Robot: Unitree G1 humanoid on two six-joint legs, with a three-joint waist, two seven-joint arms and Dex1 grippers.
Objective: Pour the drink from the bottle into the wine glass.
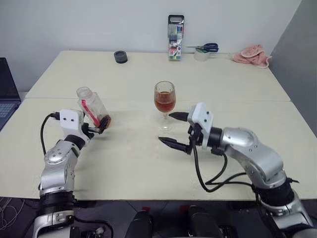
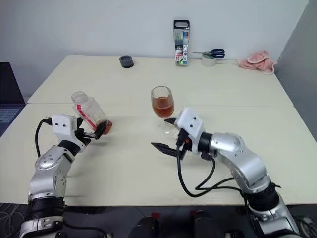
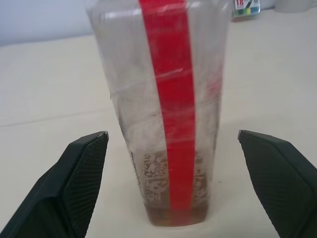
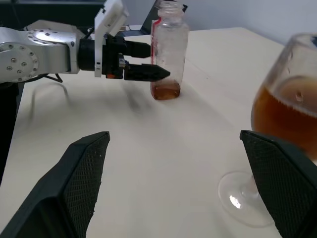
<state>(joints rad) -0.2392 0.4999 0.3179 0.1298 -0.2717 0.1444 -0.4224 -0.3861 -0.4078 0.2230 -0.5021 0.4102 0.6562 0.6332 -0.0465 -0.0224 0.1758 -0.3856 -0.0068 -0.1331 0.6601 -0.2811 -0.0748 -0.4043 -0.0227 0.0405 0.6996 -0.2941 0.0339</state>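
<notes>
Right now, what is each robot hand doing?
Left gripper: open around the clear plastic bottle with the red strip, not squeezing it.
Right gripper: open, holding nothing.

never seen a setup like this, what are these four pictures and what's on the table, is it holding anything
This is a humanoid robot with two arms, each ending in a gripper of two black fingers. Two pictures come from a camera pair on its head, looking down over a cream table. The other two come from cameras on its wrists, looking along the fingers.

The left gripper stands open around the base of a clear plastic bottle with a red label strip, uncapped, a little drink at its bottom. The right gripper is open beside a wine glass partly filled with amber drink. Neither grips anything.

At the far edge: a marker case, scissors, a pink cloth and a dark round object.
</notes>
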